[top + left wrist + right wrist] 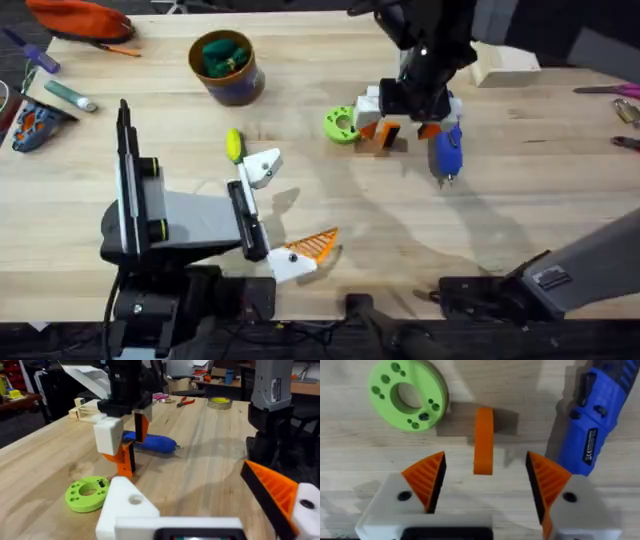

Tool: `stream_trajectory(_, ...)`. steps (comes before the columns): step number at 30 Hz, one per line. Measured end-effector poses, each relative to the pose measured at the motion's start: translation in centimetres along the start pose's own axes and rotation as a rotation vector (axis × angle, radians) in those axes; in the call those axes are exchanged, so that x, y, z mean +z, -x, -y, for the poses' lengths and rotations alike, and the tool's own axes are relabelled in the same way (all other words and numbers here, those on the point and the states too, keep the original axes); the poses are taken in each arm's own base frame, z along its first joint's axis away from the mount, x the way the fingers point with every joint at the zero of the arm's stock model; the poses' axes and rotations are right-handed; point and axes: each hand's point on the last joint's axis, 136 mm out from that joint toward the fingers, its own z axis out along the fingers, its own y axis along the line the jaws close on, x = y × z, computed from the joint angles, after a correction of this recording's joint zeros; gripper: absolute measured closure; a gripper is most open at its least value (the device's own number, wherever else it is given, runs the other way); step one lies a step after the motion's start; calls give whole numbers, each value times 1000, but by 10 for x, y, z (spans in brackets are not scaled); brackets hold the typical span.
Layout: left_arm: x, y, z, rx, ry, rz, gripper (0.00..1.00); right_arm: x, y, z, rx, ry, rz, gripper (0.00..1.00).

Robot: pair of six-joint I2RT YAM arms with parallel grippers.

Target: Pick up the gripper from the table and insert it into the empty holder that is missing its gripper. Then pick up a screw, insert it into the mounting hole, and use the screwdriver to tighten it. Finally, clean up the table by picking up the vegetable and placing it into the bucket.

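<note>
While the right arm reaches out over the middle of the tabletop (520, 190), its pincer (485, 482) hangs straight above the gripper (483, 440), fingers spread wide, one orange ribbed pad on either side of that little orange piece and neither one touching it. The gripper stands on edge on the wood, just beside the lime-green disc (340, 124) with the centre hole. On its other side sits the screwdriver (446, 152), blue and resting on the tabletop with its thin metal tip pointing toward the arms' bases.

Over at the near left, the left arm sits low, and its pincer (276, 210) shows the trouble: one white wedge, the holder (262, 167), is bare, while the other white mount carries its orange finger (314, 243). The two mounts stand well apart, so it is open with nothing between them. The left wrist view looks across the holder (125, 505) toward the right pincer (131, 440) hovering over the wood, the disc near it and the screwdriver behind.

Just beyond the holder lies the vegetable (233, 144), yellow-green, alone on the wood. Farther back stands the bucket (227, 68), upright, with green lumps inside it.
</note>
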Motion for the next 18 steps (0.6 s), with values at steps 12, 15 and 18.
stream_trajectory(12, 0, 0, 0, -1, 0, 0, 15, 4, 11, -2, 14, -8, -12, 167)
stream_trajectory(15, 0, 0, 0, 0, 0, 0, 15, 7, 12, -3, 14, -11, -16, 254)
stream_trajectory(18, 0, 0, 0, -1, 0, 0, 15, 3, 16, -5, 14, -3, -4, 336)
